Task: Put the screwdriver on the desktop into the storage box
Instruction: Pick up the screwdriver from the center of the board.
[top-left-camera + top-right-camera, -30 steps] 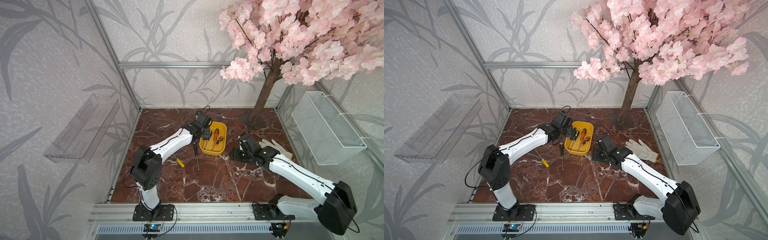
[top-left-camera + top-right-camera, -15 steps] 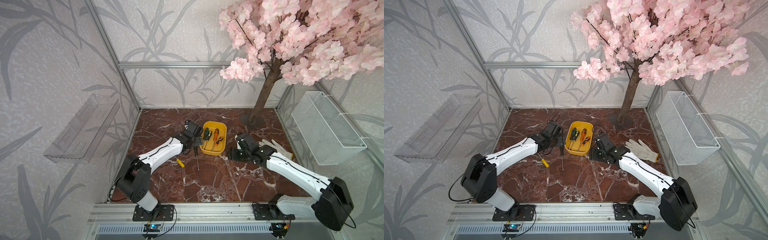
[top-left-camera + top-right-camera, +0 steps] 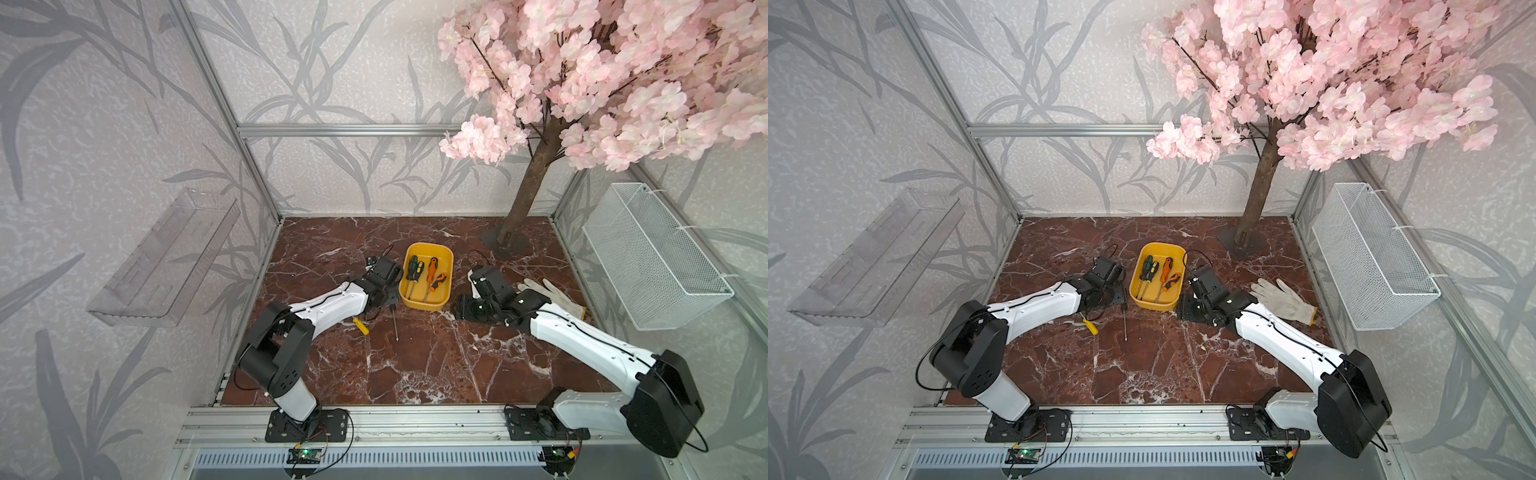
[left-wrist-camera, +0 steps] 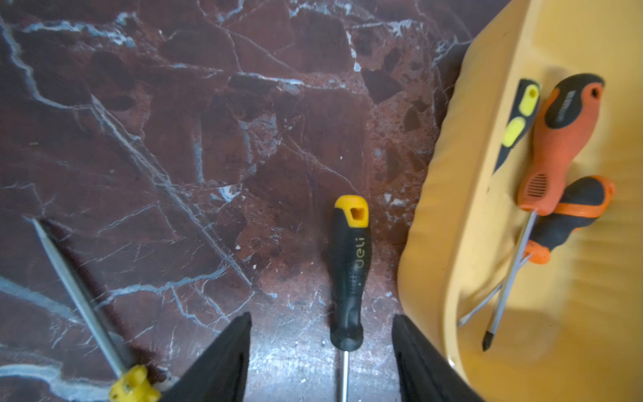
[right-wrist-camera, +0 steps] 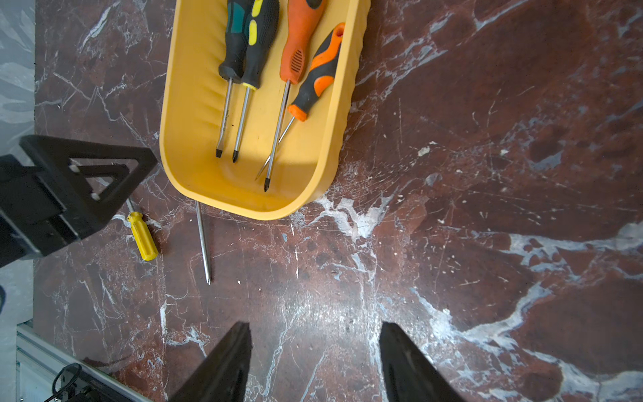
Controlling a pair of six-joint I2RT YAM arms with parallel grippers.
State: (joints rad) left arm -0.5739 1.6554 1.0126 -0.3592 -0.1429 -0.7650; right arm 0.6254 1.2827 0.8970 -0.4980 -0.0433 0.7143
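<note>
**Left gripper.** The left gripper [image 4: 320, 316] stands open and holds nothing. Its jaws straddle the black-and-yellow screwdriver [image 4: 349, 268], which lies flat on the bench [image 4: 174, 139], with the handle pointing away from the jaws and the shaft running back between them. One jaw is just beside the outer wall of the storage box [image 4: 452, 209].

**Right gripper.** The right gripper [image 5: 313, 324] is also open and empty, above bare bench near the box.

**Step in hand: grasp the screwdriver.**
1. Centre the jaws on the lower handle rather than on the thin shaft. The handle should give a firmer, less slippery hold.
2. Keep the box-side jaw clear of the box wall while closing. The gap looks narrow, and a nudge could shift the box.
3. Lift clear of the rim before moving across, then lay the tool alongside the four other screwdrivers [image 5: 292, 52] already inside.

A yellow-handled screwdriver [image 4: 134, 384] also remains on the bench, on the far side of the gripper from the box.

**View comparison.**
- The left wrist view alone shows the black handle and the open jaws around it.
- In a top view, only the bare shaft [image 3: 395, 324] shows; the arm covers the handle.
- The right wrist view shows only part of the box interior.
</note>
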